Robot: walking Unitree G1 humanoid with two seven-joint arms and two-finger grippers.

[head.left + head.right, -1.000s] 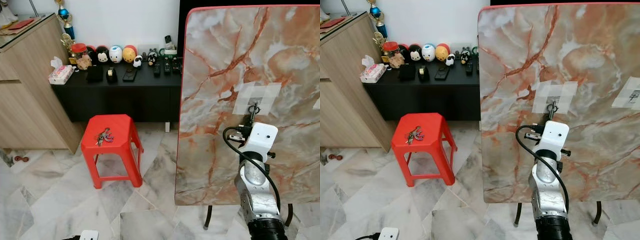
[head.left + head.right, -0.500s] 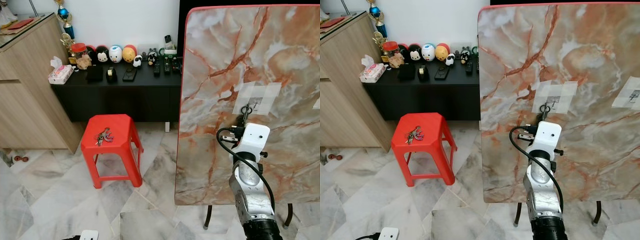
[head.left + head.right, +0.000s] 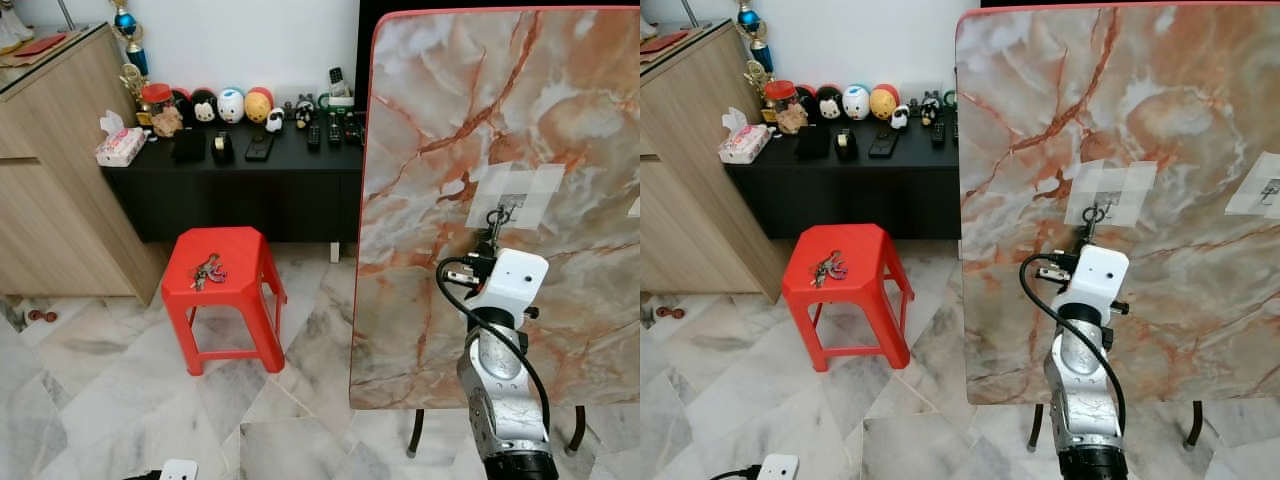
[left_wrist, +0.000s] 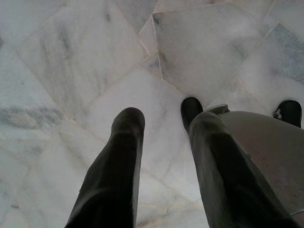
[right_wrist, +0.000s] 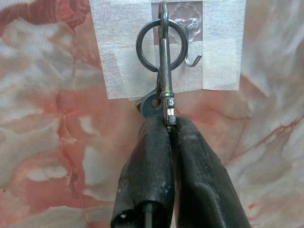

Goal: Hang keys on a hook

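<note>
two black fingers (image 5: 152, 156) of the right gripper (image 5: 167, 124) were clamped on the keys (image 5: 161, 71), whose ring lay just beside the hook (image 5: 192, 59), unhung. left gripper (image 4: 164, 114) hung with fingers apart.

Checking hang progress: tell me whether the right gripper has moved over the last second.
Yes. The right gripper, holding the keys, has shifted left against the taped hook, but is still just under it, jaws shut.
</note>
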